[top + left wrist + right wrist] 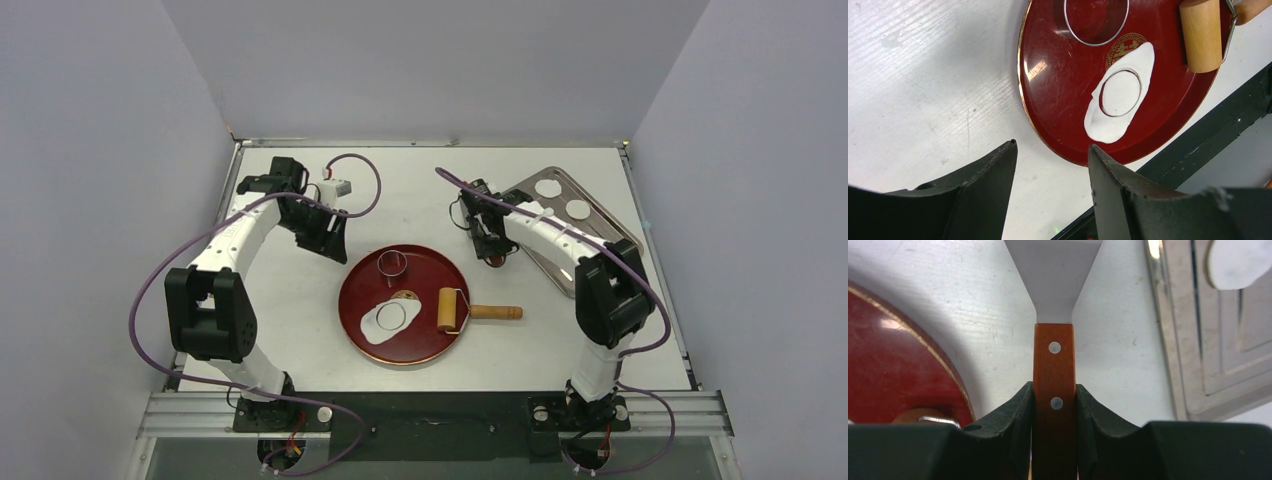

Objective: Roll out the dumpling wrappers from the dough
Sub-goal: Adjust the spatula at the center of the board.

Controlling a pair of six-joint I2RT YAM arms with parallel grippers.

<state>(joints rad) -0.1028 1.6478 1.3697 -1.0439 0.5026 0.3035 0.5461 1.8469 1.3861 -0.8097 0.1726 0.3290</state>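
Note:
The dough (390, 318) is a thin ragged white sheet on the red plate (365, 290), with a round disc outline (1120, 93) cut into it. Dumpling wrappers (548, 187) (578, 209) lie on the metal tray (600, 240). My right gripper (1054, 390) is shut on the brown wooden handle of a spatula (1054, 355). Its white blade (1053, 275) points away over the table, between plate and tray. My left gripper (1052, 145) is open and empty over bare table, beside the plate's left rim (1048, 140).
A metal ring cutter (392, 264) stands on the plate's far side. A wooden rolling pin (452, 310) rests on the plate's right rim, its handle on the table. The tray (1208, 340) holds a wrapper (1238, 260) just right of the spatula.

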